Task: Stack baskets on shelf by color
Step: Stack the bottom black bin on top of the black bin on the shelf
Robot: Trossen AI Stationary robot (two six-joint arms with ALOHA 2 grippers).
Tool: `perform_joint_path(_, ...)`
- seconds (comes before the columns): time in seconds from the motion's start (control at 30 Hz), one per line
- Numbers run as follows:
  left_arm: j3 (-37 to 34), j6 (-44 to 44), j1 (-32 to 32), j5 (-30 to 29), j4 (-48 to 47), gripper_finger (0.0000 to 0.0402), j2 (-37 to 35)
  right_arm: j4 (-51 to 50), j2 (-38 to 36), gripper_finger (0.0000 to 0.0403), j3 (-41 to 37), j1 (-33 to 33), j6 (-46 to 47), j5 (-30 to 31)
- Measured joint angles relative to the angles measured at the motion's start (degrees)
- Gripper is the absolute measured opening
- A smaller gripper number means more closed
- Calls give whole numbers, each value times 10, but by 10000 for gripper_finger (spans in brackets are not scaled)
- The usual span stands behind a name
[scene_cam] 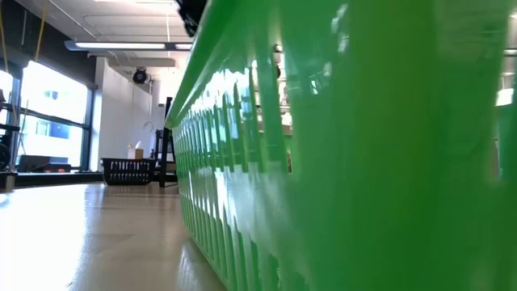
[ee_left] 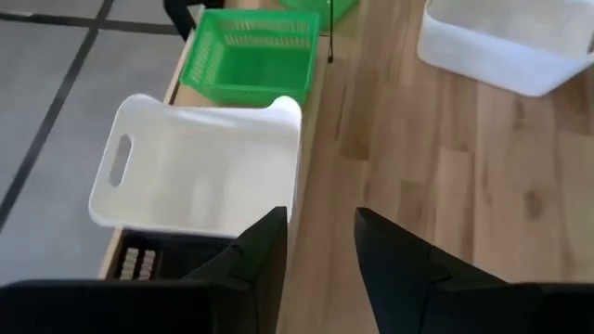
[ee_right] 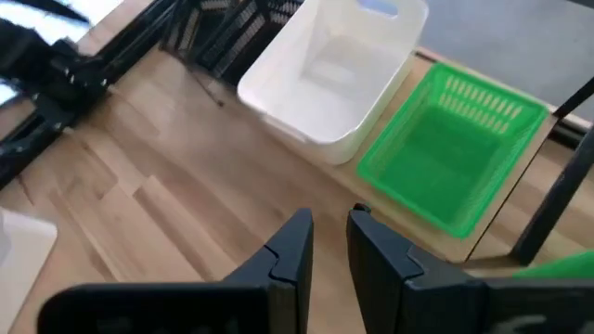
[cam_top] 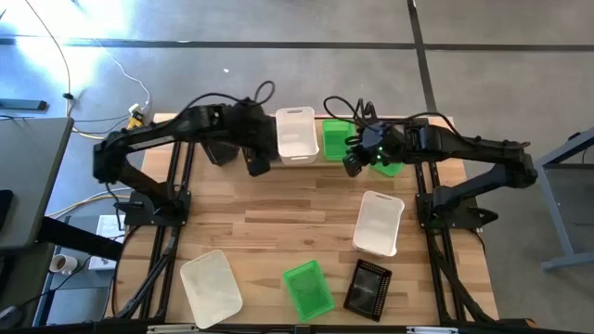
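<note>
The shelf [cam_top: 316, 156] runs along the table's far edge. On it stand a black basket [ee_left: 139, 264], a white basket [cam_top: 295, 133] and a green basket [cam_top: 336, 139], side by side. Another green basket [cam_top: 388, 168] lies partly under the right arm. On the table rest two white baskets [cam_top: 379, 223] [cam_top: 211, 288], a green basket [cam_top: 308, 289] and a black basket [cam_top: 368, 288]. My left gripper [ee_left: 320, 241] hovers open by the near edge of the shelf's white basket [ee_left: 200, 167]. My right gripper [ee_right: 329, 241] hangs open with a narrow gap, near the shelf's green basket [ee_right: 450, 153].
The low view is mostly filled by the slotted wall of a green basket [scene_cam: 339, 162] close to the camera, with a black basket [scene_cam: 129, 170] far behind it. Bare wood lies in the table's middle [cam_top: 278, 213]. The arms' bases stand at the left and right edges.
</note>
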Motion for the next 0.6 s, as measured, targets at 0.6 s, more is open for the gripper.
perform_joint_path(0.6,-189,-171,-101,-35,38,120,-170,-165,0,58,0,121,166,-2)
